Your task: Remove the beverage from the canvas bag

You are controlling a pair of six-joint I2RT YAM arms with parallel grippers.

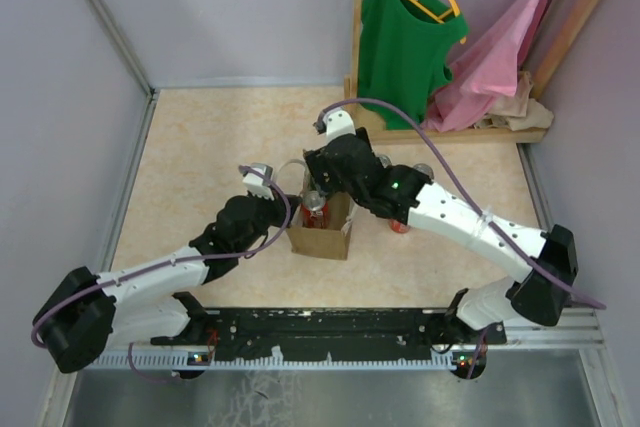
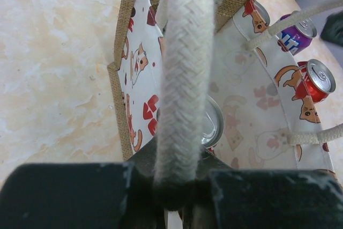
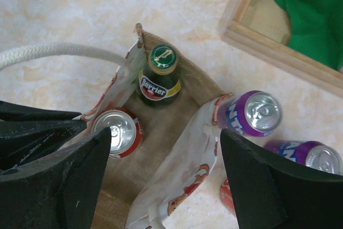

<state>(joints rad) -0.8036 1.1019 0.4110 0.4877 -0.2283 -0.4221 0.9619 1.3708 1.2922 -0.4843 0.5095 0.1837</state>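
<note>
Left wrist view: my left claw (image 2: 174, 194) has its fingers pressed together on the white rope handle (image 2: 185, 79) of the canvas bag (image 2: 124, 52), pinching it. I read that as an anchor: it holds the bag upright with the mouth pulled wide, so the bag won't tip or ride up when a drink is lifted. The bag stands mid-table between my two arms. Two drinks are inside it, a red can (image 3: 115, 131) against the left wall and a green bottle (image 3: 159, 76) upright in the far corner, close together. The bottle stands taller than the can. My right claw (image 3: 163, 154) hangs over the bag mouth, spread wide with nothing between the fingers; the left finger is above the red can and the right finger is outside the bag's right wall. That looks like lining up for a grasp, not closing yet. Which drink it goes for I can't tell; I'd guess the can, since it's nearest a finger. Right of the bag on the table are a purple can (image 3: 251, 113), a second purple can (image 3: 310, 156) and a loose red can (image 2: 316, 81), all outside the bag and probably already done. Far right at the back is a wooden rack (image 1: 450, 134) with a green top (image 1: 400, 37), not involved.
</note>
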